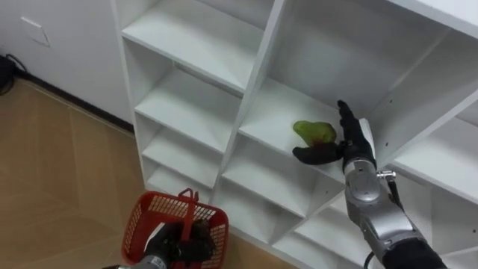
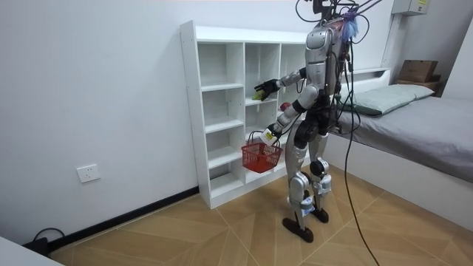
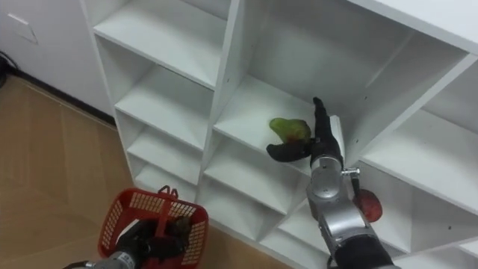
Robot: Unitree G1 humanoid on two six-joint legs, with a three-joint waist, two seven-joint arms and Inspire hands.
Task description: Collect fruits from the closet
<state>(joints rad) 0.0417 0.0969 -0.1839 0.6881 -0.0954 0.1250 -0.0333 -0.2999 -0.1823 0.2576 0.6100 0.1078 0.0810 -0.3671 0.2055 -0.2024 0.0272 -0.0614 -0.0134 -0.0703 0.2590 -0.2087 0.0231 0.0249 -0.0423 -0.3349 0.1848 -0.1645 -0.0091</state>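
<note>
- Right hand (image 1: 349, 146) is up inside the closet (image 1: 196, 39), at the front right corner of a shelf board in the second column from the closet's left edge.
- Its fingers are straight and point up; the thumb is spread wide towards the robot's left. Hand is apart, clamped on nothing.
- Green fruit (image 1: 314, 132) lies on that same board, in its right half and close to the front edge.
- The fruit is just left of the palm, in the crook between the straight fingers and the thumb. The thumb runs along the fruit's near side.
- Fruit and hand look touching or nearly so; I cannot tell which. The fruit rests on the board, not lifted.
- Red fruit (image 3: 368, 206) is one shelf lower in the next column to the right, near that board's front edge and partly behind the right forearm.
- Left hand (image 1: 187, 240) is low on the robot's left, fingers curled on the handle of the red basket (image 1: 140, 215).
- The basket hangs over the wooden floor (image 1: 60, 172) in front of the closet's bottom shelves. I cannot tell what is in it, the hand covers it.
- Room view: robot stands upright facing the closet, right arm raised to the shelf, with a bed (image 2: 414, 118) behind it.
</note>
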